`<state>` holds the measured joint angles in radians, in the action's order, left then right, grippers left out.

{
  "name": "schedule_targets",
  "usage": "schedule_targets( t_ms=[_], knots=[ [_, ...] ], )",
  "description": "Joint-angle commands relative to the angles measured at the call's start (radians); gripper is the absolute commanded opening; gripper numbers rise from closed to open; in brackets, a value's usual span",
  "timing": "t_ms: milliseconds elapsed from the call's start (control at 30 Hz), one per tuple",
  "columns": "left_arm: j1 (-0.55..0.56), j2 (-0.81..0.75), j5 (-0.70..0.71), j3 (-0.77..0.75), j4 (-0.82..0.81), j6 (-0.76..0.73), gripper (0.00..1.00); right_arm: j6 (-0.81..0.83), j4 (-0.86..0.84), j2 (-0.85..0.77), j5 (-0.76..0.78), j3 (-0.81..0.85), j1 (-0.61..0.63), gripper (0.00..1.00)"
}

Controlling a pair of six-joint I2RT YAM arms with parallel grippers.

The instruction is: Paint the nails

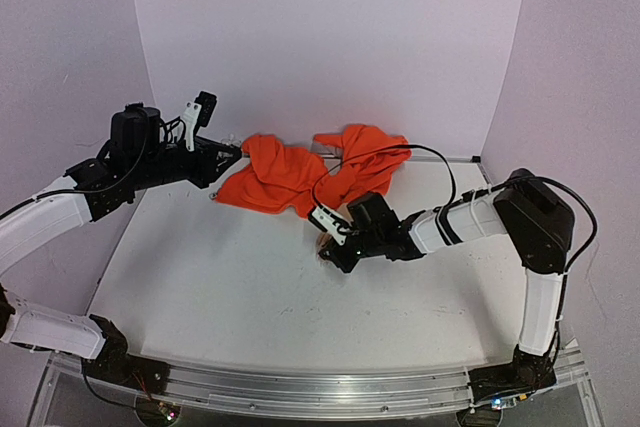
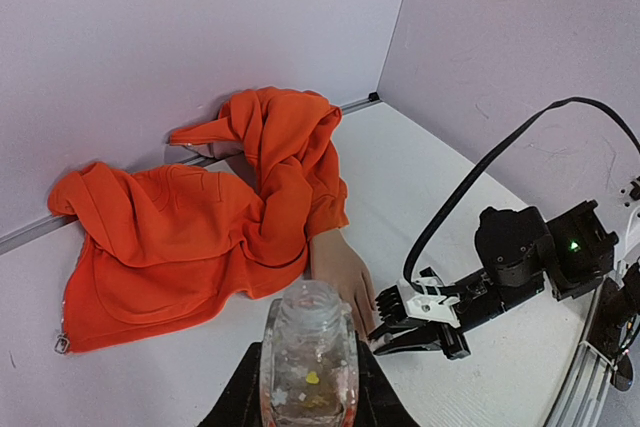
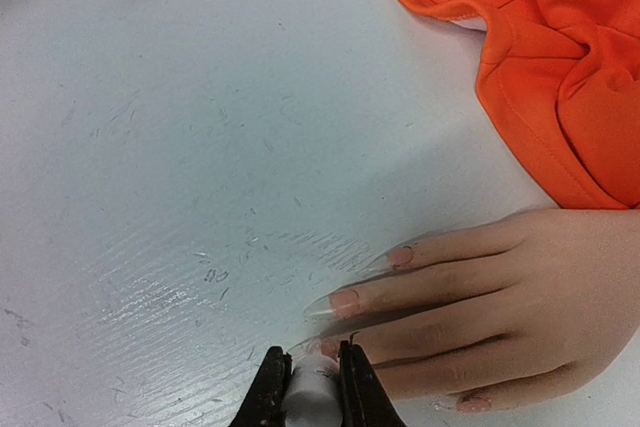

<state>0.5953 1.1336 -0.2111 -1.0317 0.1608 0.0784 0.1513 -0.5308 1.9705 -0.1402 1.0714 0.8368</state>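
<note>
Your right pincer is clenched on a small white brush, right at the nails, which lie mid-surface beside the sleeve. Your left pincer grips the bottle. The nails look long, glossy and slick, on a light hand that may skid, so steady it at the wrist if needed; the surface is scuffed, with walls close behind.

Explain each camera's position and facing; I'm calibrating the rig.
Top external: above and behind the bases, facing down and forward over the table; left arm and right arm show.
Left wrist: raised at the left, looking down at the sleeve, hand and right gripper; the left gripper holds a bottle.
Right wrist: low over the table, facing the nails; its fingers pinch a white object.
Both wrist views share the hand.
</note>
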Motion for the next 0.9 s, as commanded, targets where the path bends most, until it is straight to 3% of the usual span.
schedule_targets(
  t_ms=[0,333,533,867],
  knots=[
    [-0.005,-0.015,-0.016,-0.009,-0.03,-0.008,0.0,0.004,0.014,0.01,-0.042,0.034,0.006,0.0],
    [-0.005,-0.014,-0.019,-0.009,-0.03,-0.006,0.0,0.0,0.002,-0.035,-0.104,0.018,0.01,0.0],
    [-0.005,-0.017,-0.02,-0.008,-0.029,-0.005,0.0,-0.011,-0.029,-0.09,-0.017,-0.016,0.01,0.0],
    [-0.005,-0.016,-0.022,-0.009,-0.029,-0.004,0.0,-0.01,-0.012,-0.033,0.014,0.015,0.009,0.0]
  ],
)
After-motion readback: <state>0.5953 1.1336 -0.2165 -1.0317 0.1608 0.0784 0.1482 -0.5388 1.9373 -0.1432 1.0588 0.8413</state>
